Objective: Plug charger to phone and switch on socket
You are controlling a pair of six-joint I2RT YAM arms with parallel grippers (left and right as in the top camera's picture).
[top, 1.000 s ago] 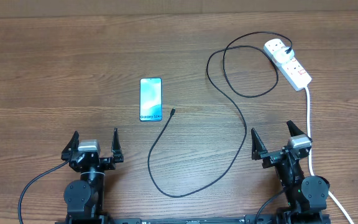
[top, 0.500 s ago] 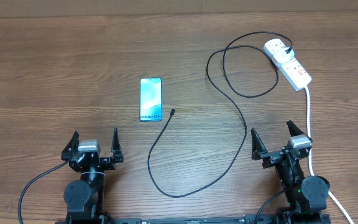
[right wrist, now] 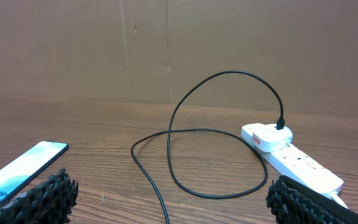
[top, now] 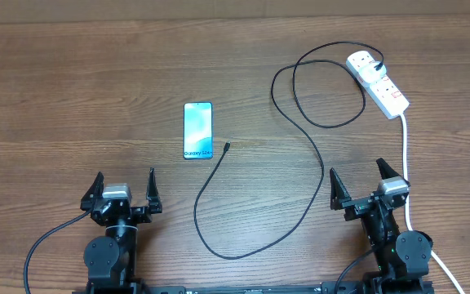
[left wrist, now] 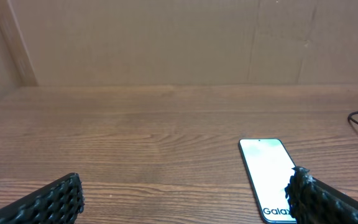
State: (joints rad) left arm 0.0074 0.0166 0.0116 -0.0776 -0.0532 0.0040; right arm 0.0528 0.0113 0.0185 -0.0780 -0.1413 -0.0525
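The phone [top: 198, 130] lies face up mid-table, its light-blue screen lit, also seen in the left wrist view [left wrist: 265, 171] and the right wrist view [right wrist: 23, 169]. The charger [top: 329, 126] is a thin black cable looping from the white socket [top: 379, 82] down the table; its connector tip [top: 228, 146] rests just right of the phone's near end. Its other end is plugged into the socket [right wrist: 303, 165], and the cable [right wrist: 213, 196] loops in front of it. My left gripper [top: 125, 178] [left wrist: 185, 199] and right gripper [top: 356, 173] [right wrist: 173, 190] stand open and empty at the near edge.
A thick white cord [top: 405, 155] runs from the socket toward the near edge, passing just right of my right gripper. A brown board wall [left wrist: 166, 43] closes the far side of the wooden table [top: 72, 98].
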